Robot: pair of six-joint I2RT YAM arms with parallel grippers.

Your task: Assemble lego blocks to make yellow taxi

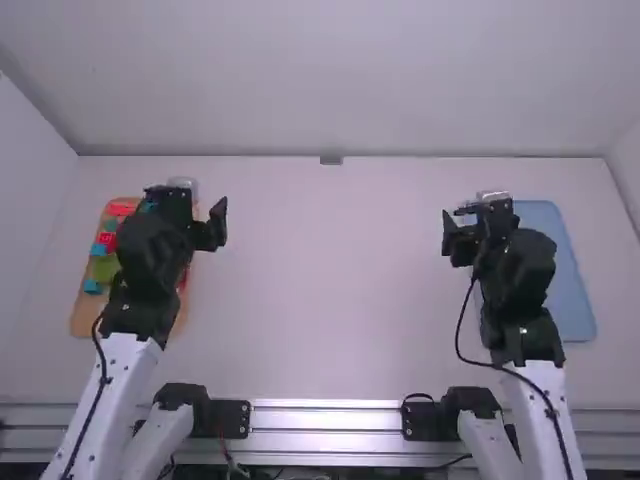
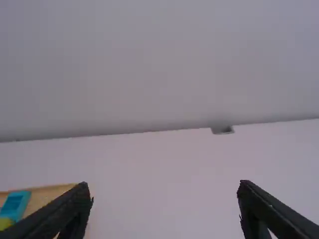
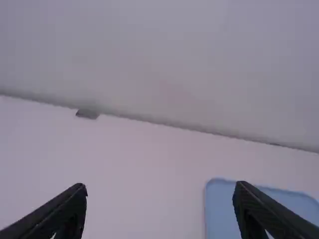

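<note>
An orange-brown tray [image 1: 84, 318] at the table's left holds several blocks, among them a red block [image 1: 106, 240], a green block [image 1: 104, 268] and a teal block [image 1: 93, 286]. Above its right side is my left gripper [image 1: 190, 202], partly covering the tray. In the left wrist view, the left gripper [image 2: 164, 188] is open with nothing between its fingers, and a teal block [image 2: 16, 204] lies beside a yellow-green block [image 2: 5, 222]. My right gripper [image 1: 467, 214] is over the table's right part, by a blue tray [image 1: 572, 295]. The right wrist view shows the right gripper [image 3: 159, 188] open and holding nothing.
The white table [image 1: 330, 290] spreads between the two arms. A small grey piece [image 1: 331, 160] sits at its back edge, against the wall. The left gripper has a pale, clear-looking part [image 1: 184, 183]. Black cables run along both arms.
</note>
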